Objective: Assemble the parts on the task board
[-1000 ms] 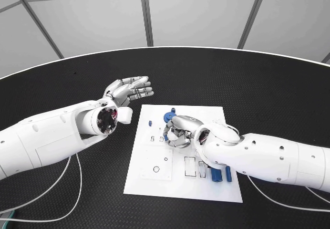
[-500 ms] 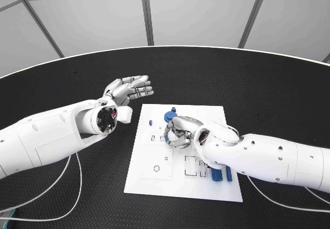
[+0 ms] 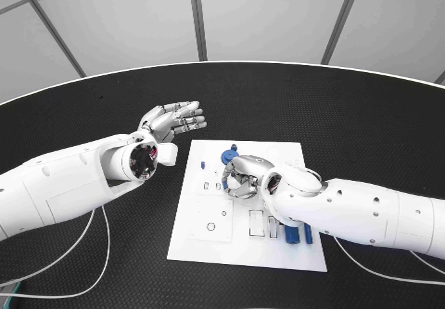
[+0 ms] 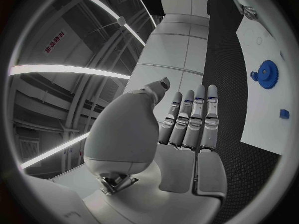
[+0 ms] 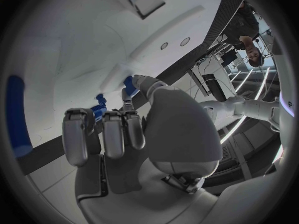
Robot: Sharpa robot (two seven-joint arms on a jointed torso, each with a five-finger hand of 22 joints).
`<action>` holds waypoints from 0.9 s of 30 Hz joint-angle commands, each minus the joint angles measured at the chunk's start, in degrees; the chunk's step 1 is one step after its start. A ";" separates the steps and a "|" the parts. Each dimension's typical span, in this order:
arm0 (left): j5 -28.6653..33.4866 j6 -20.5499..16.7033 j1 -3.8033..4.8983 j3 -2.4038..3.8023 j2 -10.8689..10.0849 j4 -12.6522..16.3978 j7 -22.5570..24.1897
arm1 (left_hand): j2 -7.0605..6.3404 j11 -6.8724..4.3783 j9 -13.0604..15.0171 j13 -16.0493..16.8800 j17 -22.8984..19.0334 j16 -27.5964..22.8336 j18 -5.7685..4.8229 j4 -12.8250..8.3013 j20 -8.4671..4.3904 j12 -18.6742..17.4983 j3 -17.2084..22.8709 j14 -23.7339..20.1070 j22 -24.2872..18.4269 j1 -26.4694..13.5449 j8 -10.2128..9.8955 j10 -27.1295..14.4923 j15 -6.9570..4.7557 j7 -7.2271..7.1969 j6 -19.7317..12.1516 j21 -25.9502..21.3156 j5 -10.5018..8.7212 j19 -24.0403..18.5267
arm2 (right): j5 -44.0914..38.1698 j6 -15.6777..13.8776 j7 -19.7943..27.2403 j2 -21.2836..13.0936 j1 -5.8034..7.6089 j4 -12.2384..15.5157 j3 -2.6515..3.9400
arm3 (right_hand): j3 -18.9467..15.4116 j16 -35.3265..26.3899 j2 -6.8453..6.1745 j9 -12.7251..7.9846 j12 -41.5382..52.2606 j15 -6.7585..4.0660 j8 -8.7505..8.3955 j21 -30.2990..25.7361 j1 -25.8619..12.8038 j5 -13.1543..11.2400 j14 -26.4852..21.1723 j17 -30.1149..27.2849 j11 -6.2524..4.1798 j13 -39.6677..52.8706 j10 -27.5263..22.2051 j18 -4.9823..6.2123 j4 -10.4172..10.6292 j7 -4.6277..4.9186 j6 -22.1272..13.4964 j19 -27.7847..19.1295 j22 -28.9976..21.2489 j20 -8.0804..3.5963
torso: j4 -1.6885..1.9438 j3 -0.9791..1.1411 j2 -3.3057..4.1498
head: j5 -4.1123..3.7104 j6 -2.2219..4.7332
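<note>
The task board (image 3: pixel 209 212) is lying flat on the black table (image 3: pixel 371 116), and the right hand (image 3: pixel 243 178) is working right over its middle. From where I'm standing, that hand is curling its fingers in and pinching a small blue part (image 5: pixel 99 109) between thumb and fingertips, holding it down close to the white surface; in the right wrist view the piece is peeking out just past the fingers (image 5: pixel 115 132). Whether it is already touching a slot I cannot tell, since the hand is covering the spot.

Just beyond the right hand's fingertips, a blue gear (image 3: pixel 227 156) is sitting on the board, and a tiny blue peg (image 3: pixel 202 165) is standing a little to the side of it, toward the left arm. Behind the right hand, tucked beside its forearm, two long blue pins (image 3: pixel 297 234) are standing upright on the board, apparently waiting their turn.

The left hand (image 3: pixel 172 120) is hovering off the board's far corner, well apart from everything, fingers side by side and slightly curled, holding nothing.

My reading is that the job is partly along at best: perhaps the gear and the peg are placed, one part is being fitted, and the pins plus several empty outlines (image 3: pixel 211 227) on the near side are looking like work left to do.
</note>
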 commanded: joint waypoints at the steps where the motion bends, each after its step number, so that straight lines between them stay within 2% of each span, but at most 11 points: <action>1: 0.00 0.05 0.00 0.00 -0.01 0.02 -0.01 | -0.12 0.13 -0.09 0.03 0.06 -0.36 1.13 -0.12 0.09 -0.33 0.31 -0.34 -0.10 -0.55 -0.34 0.07 0.11 2.64 -0.40 0.01 0.07 -0.30 | -0.05 -0.05 -0.14 0.01 0.00 -0.10 0.00 | 0.21 0.28 0.39 0.10 -0.23 0.39 0.04 -0.25 -0.26 0.21 5.87 15.08 0.04 12.83 4.05 -0.75 -0.15 0.19 0.04 5.10 13.49 0.22 | -0.02 0.03 -0.02 | 0.04 -0.12; 27: 0.00 0.17 0.00 0.00 -0.16 0.33 -0.11 | -0.16 0.13 -0.10 0.02 0.09 -0.40 1.13 -0.16 0.11 -0.35 0.32 -0.35 -0.12 -0.67 -0.36 0.06 0.11 2.65 -0.41 0.01 0.06 -0.30 | -0.12 0.75 -0.40 0.53 0.00 -0.60 0.00 | 0.13 0.28 -0.04 0.07 -0.42 0.54 -0.14 -0.36 -0.98 0.25 5.87 15.08 0.19 12.68 3.88 -0.72 -0.13 0.37 -0.57 5.05 13.41 0.37 | 0.00 -0.01 0.01 | 0.07 -0.39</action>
